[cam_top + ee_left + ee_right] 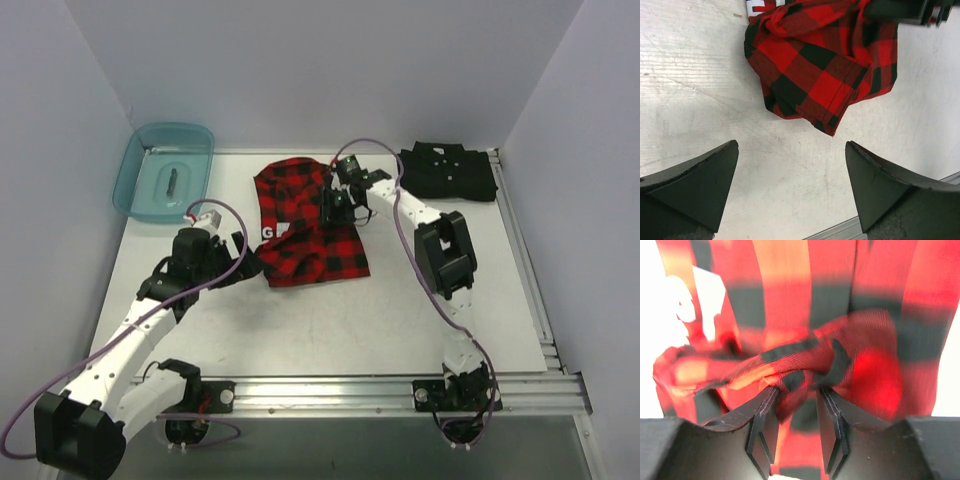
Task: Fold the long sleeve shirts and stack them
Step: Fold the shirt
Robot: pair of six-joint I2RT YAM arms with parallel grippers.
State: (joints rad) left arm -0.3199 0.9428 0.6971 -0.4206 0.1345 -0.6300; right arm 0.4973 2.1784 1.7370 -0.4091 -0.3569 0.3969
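The red-and-black plaid shirt [310,245] lies partly folded mid-table, with white letters at its left edge. My right gripper [335,210] is over its middle, part open around a bunched fold of the plaid fabric [790,300]; the fold sits between the fingers at the gripper [797,392]. My left gripper [243,252] is open and empty, hovering just left of the shirt; in the left wrist view the gripper [791,165] is over bare table below the shirt's corner [820,60]. The black shirt [448,172] lies folded at the back right.
A translucent teal bin [130,185] stands at the back left with a small object inside. White walls close the back and sides. A metal rail [400,385] runs along the front edge and another along the right side.
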